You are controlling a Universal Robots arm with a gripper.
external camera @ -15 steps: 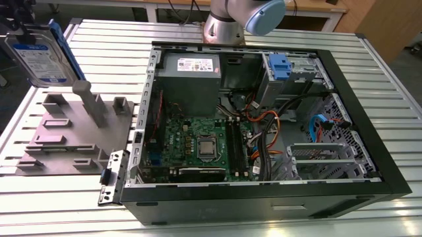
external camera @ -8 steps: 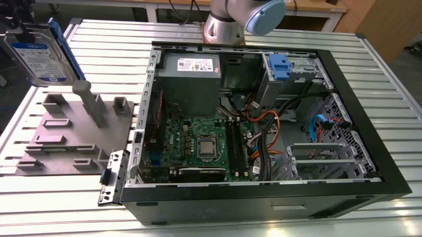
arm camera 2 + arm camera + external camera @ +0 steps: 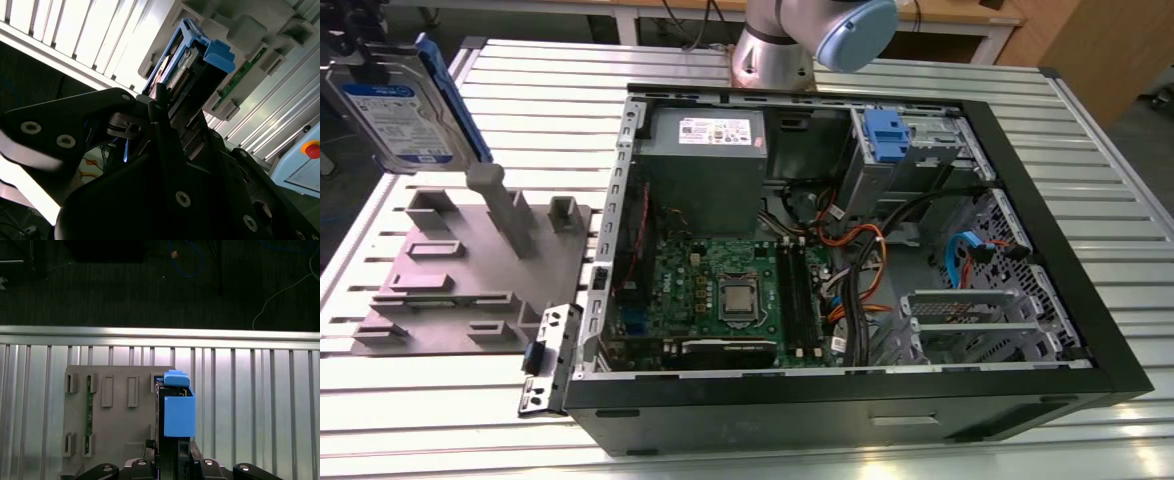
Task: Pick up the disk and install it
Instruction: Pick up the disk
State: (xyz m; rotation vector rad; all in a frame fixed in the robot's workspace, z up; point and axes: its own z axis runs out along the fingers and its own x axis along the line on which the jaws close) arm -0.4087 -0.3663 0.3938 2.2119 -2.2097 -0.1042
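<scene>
The gripper (image 3: 170, 459) has its dark fingers (image 3: 159, 107) pinching the disk (image 3: 179, 412) at one end. The disk hangs on edge below them, its blue plastic rail facing the first wrist view. In the second wrist view the disk (image 3: 187, 65) shows bare metal and a connector edge framed by the blue rails. In the exterior view the disk (image 3: 398, 105) hangs upright at the exterior view's left, its white-and-blue label facing out. It is raised over the grey moulded holder (image 3: 454, 280) and well apart from the computer case (image 3: 1027, 200).

The holder (image 3: 115, 415) is matt grey, cut with rectangular slots and raised blocks. A narrow green circuit board (image 3: 90, 410) stands in one slot, and an upright peg (image 3: 500, 205) rises just under the disk. It lies on a slatted aluminium table (image 3: 454, 420) whose ribbed top also holds a perforated metal bracket beside the holder.

The case lies on its side with the panel off, its black rim framing the opening. Inside are a grey power supply (image 3: 707, 150), a green motherboard (image 3: 720, 280) and orange cables (image 3: 854, 240) strung across the middle. There is also a blue clip on a metal cage (image 3: 887, 135) and a perforated drive bay (image 3: 974, 320).

Behind the case stands the silver arm base (image 3: 781, 55).
</scene>
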